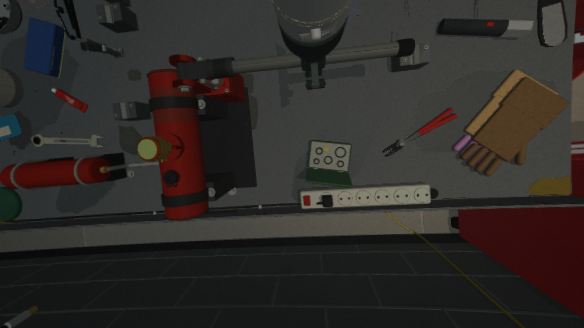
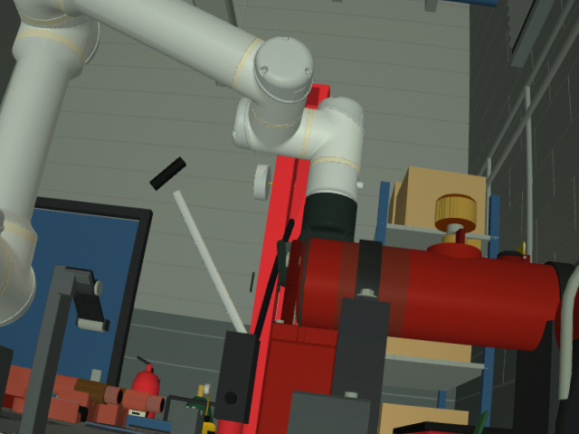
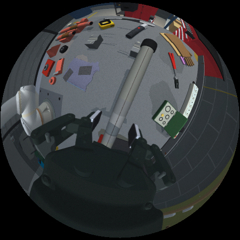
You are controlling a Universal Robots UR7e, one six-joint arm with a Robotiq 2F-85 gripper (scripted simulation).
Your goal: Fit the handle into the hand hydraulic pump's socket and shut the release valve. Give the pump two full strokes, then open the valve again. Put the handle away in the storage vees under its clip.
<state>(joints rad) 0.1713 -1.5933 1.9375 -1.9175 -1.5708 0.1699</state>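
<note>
The socket end of the grey handle [image 1: 320, 56] is partly hidden behind my wrist; it sits in the socket [image 1: 205, 67] at the top of the red hand hydraulic pump [image 1: 176, 145], and its black-capped far end [image 3: 149, 44] lies by a grey storage vee [image 1: 409, 59]. My gripper [image 3: 114, 125] straddles the handle near its middle, open and holding nothing. The brass release valve knob [image 1: 150, 148] stands on the pump's side. A second vee block [image 3: 93, 40] sits farther back on the bench.
The bench's front edge [image 1: 280, 207] runs just past the pump, with a white power strip [image 1: 365, 196] along it. A green O-ring box [image 1: 328, 162], red-handled pliers [image 1: 422, 131] and a work glove [image 1: 510, 122] lie on the bench beyond the handle.
</note>
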